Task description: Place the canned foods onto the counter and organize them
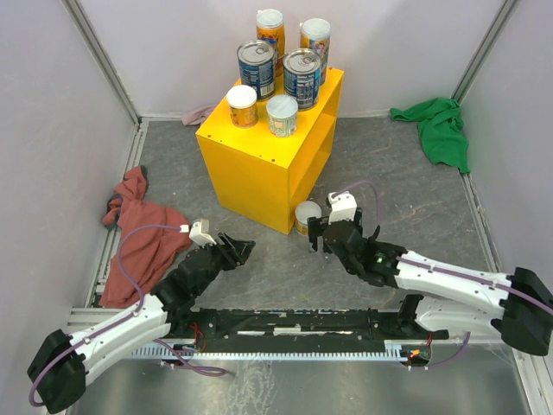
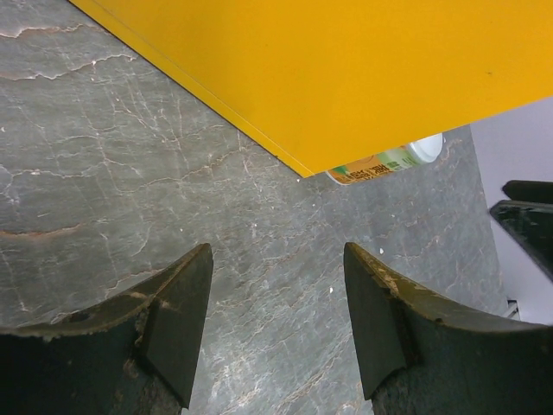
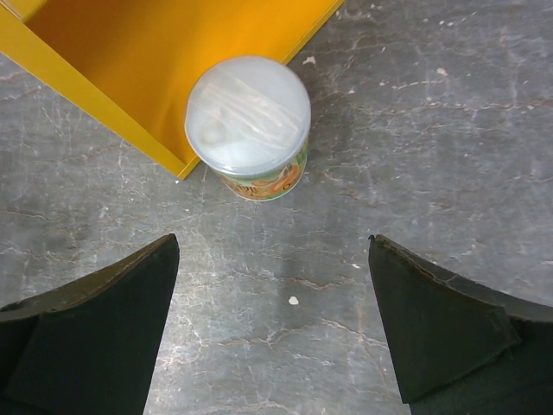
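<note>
Six canned foods stand on the yellow counter [image 1: 259, 160]: two tall orange ones [image 1: 270, 30] at the back, two wide blue ones [image 1: 257, 67] in the middle, and two short white-lidded ones [image 1: 242, 105] in front. A third short white-lidded can [image 1: 307, 216] [image 3: 249, 117] stands upright on the floor against the counter's near corner [image 3: 130, 60]. My right gripper [image 1: 318, 238] [image 3: 272, 320] is open just short of that can, with only floor between its fingers. My left gripper [image 1: 242, 249] [image 2: 276, 320] hangs low left of the corner, jaws apart and empty; the can [image 2: 389, 162] peeks past the counter's edge [image 2: 346, 69].
A red cloth [image 1: 138, 233] lies crumpled at the left wall. A green cloth [image 1: 441, 125] lies at the back right, and a pale pink cloth [image 1: 197, 115] sits behind the counter. White walls close in three sides. The arms' black base rail [image 1: 294, 333] runs along the near edge.
</note>
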You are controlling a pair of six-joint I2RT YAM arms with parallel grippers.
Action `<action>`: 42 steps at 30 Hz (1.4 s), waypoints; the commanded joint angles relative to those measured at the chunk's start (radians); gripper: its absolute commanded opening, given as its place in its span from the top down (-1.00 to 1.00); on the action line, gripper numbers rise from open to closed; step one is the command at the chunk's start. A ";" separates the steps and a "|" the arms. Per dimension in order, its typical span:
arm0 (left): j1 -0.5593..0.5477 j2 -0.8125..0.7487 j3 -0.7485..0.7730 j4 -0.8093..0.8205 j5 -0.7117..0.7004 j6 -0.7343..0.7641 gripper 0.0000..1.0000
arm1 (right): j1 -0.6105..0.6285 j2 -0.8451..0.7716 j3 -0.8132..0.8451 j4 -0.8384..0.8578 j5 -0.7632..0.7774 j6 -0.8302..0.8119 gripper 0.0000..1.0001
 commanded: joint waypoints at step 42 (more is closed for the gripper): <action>-0.004 0.058 -0.058 0.201 -0.079 -0.006 -0.37 | -0.083 0.435 -0.065 0.667 -0.061 -0.114 -0.99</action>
